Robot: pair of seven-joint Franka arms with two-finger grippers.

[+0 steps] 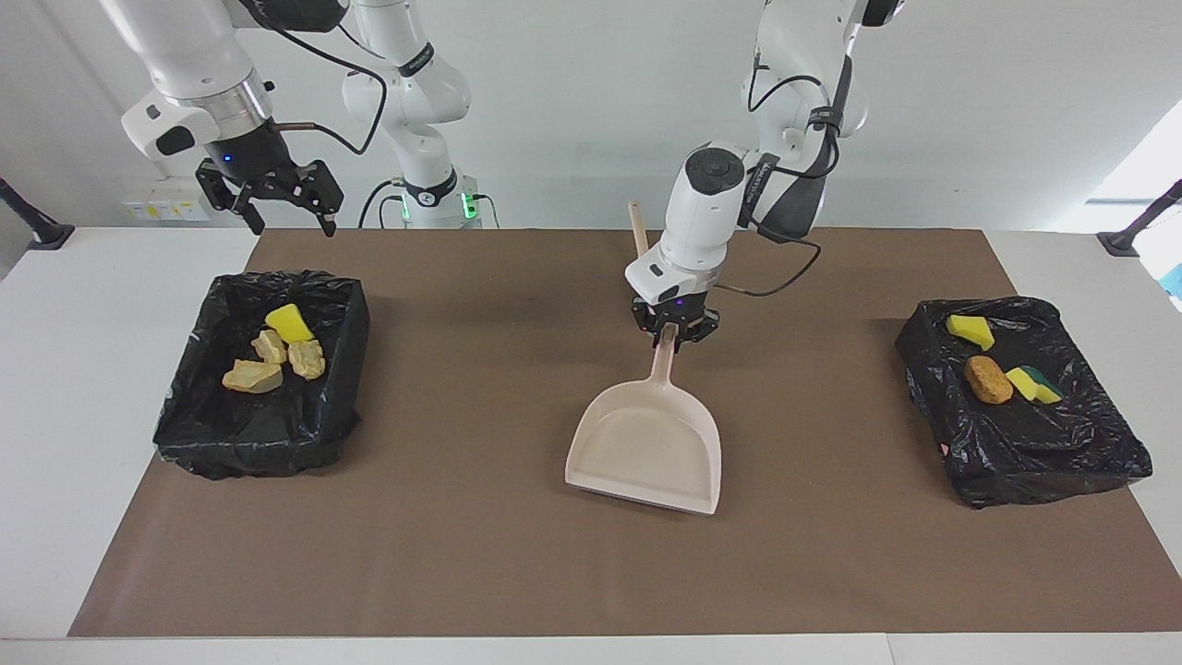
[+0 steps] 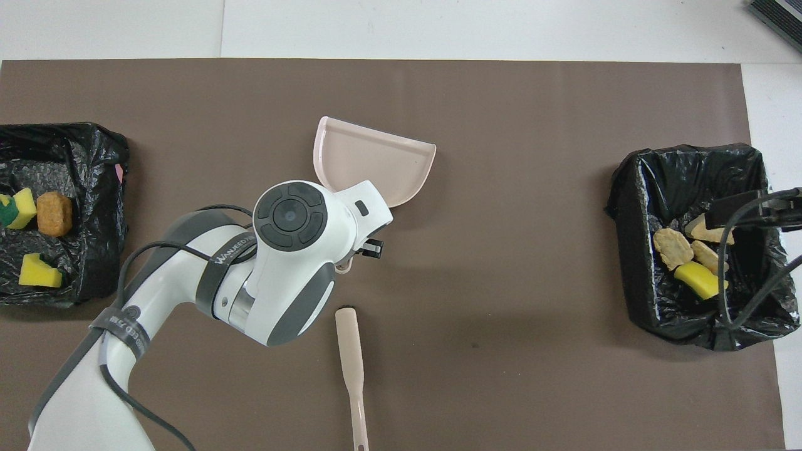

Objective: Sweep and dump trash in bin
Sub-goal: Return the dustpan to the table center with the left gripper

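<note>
At the right arm's end of the table stands a bin (image 1: 259, 434) lined with a black bag. Inside it lie four pieces of trash: a yellow sponge bit (image 1: 290, 322), two small beige lumps (image 1: 270, 346) (image 1: 307, 358) and a larger pale chunk (image 1: 252, 376). The right gripper (image 1: 283, 209) hangs in the air over this bin. Its fingers are spread wide and it holds nothing.

In the middle of the brown mat (image 1: 480, 554) is the beige dustpan (image 1: 646, 448). Its flat mouth points away from the robots and its handle points toward them. The left gripper (image 1: 670, 334) is closed on the end of this handle and holds the dustpan low over the mat; I cannot tell if the front edge touches the mat. The pan is empty. Just beside the left gripper, nearer to the robots, a brush (image 2: 352, 363) lies on the mat, its dark bristles toward the dustpan.

At the left arm's end of the table stands a second bin (image 1: 1025, 462) with a black bag. In it are three more pieces of trash: a yellow sponge bit (image 1: 970, 330), an orange-brown lump (image 1: 988, 380) and a yellow sponge with a green side (image 1: 1032, 384).
</note>
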